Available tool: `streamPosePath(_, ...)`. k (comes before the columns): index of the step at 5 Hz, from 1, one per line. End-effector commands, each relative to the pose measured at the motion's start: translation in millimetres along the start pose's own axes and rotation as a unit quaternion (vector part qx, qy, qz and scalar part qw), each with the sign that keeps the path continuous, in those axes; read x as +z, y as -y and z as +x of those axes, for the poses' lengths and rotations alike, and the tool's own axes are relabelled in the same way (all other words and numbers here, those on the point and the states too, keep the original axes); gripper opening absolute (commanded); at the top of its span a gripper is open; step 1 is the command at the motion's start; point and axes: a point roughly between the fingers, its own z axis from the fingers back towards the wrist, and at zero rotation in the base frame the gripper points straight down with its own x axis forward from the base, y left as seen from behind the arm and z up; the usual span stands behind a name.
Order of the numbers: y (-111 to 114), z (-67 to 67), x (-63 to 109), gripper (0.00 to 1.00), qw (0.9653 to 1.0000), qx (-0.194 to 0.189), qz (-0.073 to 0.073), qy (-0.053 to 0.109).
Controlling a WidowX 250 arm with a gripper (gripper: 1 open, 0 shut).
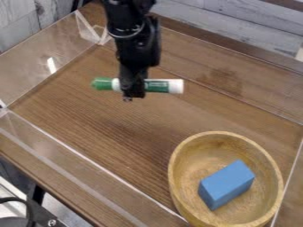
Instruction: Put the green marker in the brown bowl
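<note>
"Starting at the left, what do you see?"

"A clear, see-through side wall (53,146) slants down the left of the frame, with a dark cable (17,202) in the lower left corner."

"And further in?"

"The black gripper (133,86), upper middle, reaching down from the top edge. Its jaws are closed around the green marker (174,86)."

"How does the marker sit?"

"Roughly level across the picture, green end on the left, white end on the right, poking out on both sides of the fingers."

"What's under all that?"

"A brown wooden tabletop (106,133), filling most of the middle."

"Last, the right side?"

"The brown bowl (182,168), lower right, round and pale tan, well apart from the marker. A blue block (226,184) lies tilted inside it. White boards (243,28) run along the upper right."
</note>
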Motion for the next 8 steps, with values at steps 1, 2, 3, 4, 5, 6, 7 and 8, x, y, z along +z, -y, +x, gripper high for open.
streamPosePath(1,9.9,20.1,17.8,0.00,0.9995,0.011,0.028,0.012)
streamPosePath(2,21.4,30.7,24.9,0.00,0.9990,0.024,0.035,0.017)
streamPosePath(3,29.2,37.9,29.6,0.00,0.9984,0.035,0.039,0.021)
streamPosePath(4,36.3,45.2,31.2,0.00,0.9977,0.043,0.045,0.026)
streamPosePath(5,47.3,58.1,33.8,0.00,0.9968,0.051,0.052,0.034)
streamPosePath(6,60.4,74.4,34.6,0.00,0.9963,0.054,0.054,0.040)
streamPosePath(7,68.6,90.4,29.9,0.00,0.9961,0.055,0.056,0.041)
streamPosePath(8,71.2,94.0,26.1,0.00,0.9960,0.054,0.060,0.040)
